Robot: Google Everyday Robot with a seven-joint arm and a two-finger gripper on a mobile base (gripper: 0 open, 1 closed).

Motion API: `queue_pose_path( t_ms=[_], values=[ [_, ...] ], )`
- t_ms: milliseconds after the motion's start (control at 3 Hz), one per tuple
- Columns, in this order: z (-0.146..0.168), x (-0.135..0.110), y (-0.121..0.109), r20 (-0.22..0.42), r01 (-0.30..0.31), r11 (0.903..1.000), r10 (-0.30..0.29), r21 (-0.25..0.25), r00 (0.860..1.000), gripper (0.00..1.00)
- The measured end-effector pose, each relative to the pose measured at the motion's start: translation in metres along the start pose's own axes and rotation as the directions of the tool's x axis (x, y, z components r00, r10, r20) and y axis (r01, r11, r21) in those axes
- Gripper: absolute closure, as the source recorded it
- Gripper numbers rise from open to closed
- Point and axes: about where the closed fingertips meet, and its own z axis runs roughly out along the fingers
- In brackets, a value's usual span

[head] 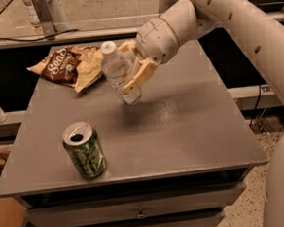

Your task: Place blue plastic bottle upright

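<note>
Looking at the upper middle of the frame, we see the gripper clamped around the blue plastic bottle, with the tan fingers pinching the body about halfway down. The bottle leans a bit, white cap toward the upper left and base toward the lower right, over the grey table.

Handling-wise, we reckon it's light and thin-walled, so it probably dents if squeezed hard, and the smooth plastic could slip or twist in the pads. We can't tell how much water is in it. A mid-body grip like this one seems right to us, since it leaves the base free to land flat. With a narrow base and a tall body, it'll likely tip if let go while leaning.

Stuff we can't make out: whether the base touches the tabletop or floats just above it, and the far finger is mostly hidden behind the bottle. The arm runs off the right edge. The green can at lower left is well apart from the bottle, but the chip bag at upper left is close to it.
</note>
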Motion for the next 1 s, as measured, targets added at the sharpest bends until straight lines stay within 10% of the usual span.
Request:
queue_pose_path(
  t_ms=[1000],
  values=[
    [0.048,0.019,0.017,0.03,-0.041,0.9828,0.047,-0.18,0.998,1.0]
  ],
)
